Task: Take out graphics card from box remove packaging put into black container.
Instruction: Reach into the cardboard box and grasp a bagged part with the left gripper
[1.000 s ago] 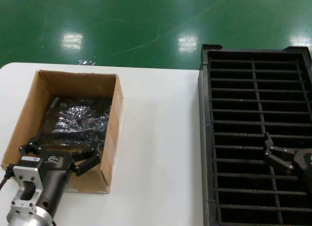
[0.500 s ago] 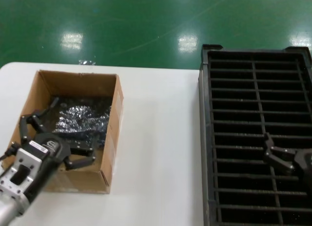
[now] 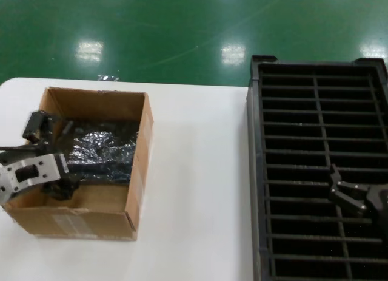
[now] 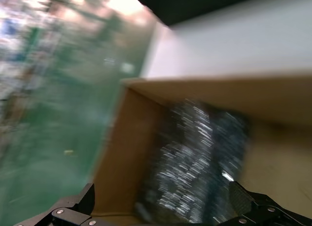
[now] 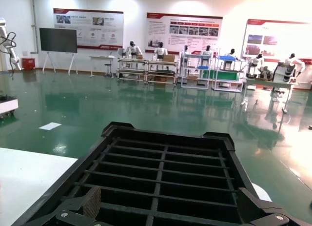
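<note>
The task is standing at its first stage. The box is sitting on the left of the white bench, and a card wrapped in its shiny bag is lying on the box floor; no bare card is showing anywhere, so the graphics card is presumably lying inside that bag. The left pincer is reaching into the box at its left wall, beside the bag's near-left end, and its fingers are standing apart in the left wrist view, with the bag showing between them. Whether a fingertip is touching the bag cannot be told, and nothing is being gripped. The right pincer is hanging over the near right part of the container, fingers spread and empty. The container is sitting on the right of the bench, well apart from the box, and every slot in view is showing bare ribs. Nothing appears done so far. Grasping the bagged card, lifting it out, stripping the bag and slotting the card into the container are all remaining.
</note>
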Available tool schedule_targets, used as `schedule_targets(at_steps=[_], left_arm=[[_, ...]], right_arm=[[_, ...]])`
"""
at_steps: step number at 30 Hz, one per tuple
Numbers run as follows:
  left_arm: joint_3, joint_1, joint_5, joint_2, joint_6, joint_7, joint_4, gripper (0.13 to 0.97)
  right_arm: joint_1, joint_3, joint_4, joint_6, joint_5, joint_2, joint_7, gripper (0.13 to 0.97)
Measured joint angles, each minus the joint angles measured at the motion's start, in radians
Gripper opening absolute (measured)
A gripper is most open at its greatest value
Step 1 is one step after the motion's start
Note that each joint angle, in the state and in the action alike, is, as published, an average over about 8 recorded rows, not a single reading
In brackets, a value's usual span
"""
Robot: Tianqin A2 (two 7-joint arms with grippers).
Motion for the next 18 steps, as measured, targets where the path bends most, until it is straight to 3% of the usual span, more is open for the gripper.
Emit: schedule_targets(at_steps=[4,8,12,18], left_arm=[[0.082,-0.122,0.024,0.018,0.088,0.089,0.127,0.966],[0.140,-0.212,0.031,0.063,0.109,0.172,0.252,0.966],[0.172,-0.273,0.023,0.117,0.073,0.256,0.369,0.962],[0.194,-0.332,-0.012,0.183,-0.031,0.390,0.520,0.957]], right_arm=[[0.000,0.000,0.000,0.000,0.000,0.000,0.000,0.966],[0.000,0.000,0.000,0.000,0.000,0.000,0.000,0.966],[0.000,0.000,0.000,0.000,0.000,0.000,0.000,0.966],[0.000,0.000,0.000,0.000,0.000,0.000,0.000,0.966]])
